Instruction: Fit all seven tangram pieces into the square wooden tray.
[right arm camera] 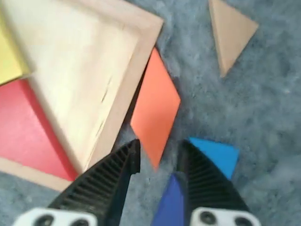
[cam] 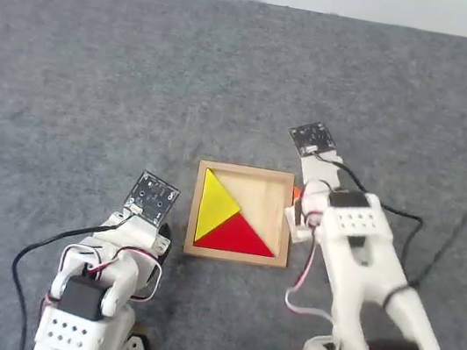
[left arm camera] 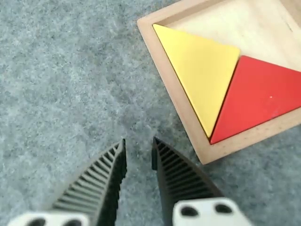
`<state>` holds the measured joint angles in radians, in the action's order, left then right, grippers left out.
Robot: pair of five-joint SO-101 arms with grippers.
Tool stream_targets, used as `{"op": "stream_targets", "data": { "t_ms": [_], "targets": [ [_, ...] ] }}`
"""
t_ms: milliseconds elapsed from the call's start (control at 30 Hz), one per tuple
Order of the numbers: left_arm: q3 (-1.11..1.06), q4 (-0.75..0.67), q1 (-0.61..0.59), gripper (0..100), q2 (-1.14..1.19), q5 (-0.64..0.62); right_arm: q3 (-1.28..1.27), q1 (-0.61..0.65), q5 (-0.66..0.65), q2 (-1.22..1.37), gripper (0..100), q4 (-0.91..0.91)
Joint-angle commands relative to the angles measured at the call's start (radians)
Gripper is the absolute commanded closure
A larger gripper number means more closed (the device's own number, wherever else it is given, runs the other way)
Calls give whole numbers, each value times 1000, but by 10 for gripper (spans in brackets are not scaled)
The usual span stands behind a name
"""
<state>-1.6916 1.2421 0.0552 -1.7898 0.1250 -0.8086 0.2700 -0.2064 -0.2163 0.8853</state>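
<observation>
Grey carpet point(cam: 98, 74), wooden tray point(cam: 247, 172), orange piece point(right arm camera: 155, 108) beside

- The left arm point(cam: 101, 283) is sitting folded back, wrist tilting downward.
- The left gripper point(left arm camera: 138, 142) is holding its black ribbed fingers point(left arm camera: 106, 179) narrowly apart.
- The right arm point(cam: 365, 267) is stretching farther forward than the left.
- The right gripper point(right arm camera: 159, 145) is pointing down, jaws parted wider.

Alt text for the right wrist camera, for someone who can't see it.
The open right gripper hovers over an orange parallelogram lying on carpet beside the tray. Inside lie a red triangle and a yellow piece; a blue piece, a navy piece and a wooden triangle lie outside.
</observation>
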Motion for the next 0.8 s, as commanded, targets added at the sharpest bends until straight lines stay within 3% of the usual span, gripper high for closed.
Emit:
{"op": "stream_targets", "data": {
  "t_ms": [0,667,767],
  "targets": [
    [7,5,2,912,-2,-6,121,-5,9,77,758,-19],
    [7,5,2,912,-2,-6,195,-13,31,243,758,-48],
    [7,5,2,912,-2,-6,198,-25,69,243,794,-27]
  ]
}}
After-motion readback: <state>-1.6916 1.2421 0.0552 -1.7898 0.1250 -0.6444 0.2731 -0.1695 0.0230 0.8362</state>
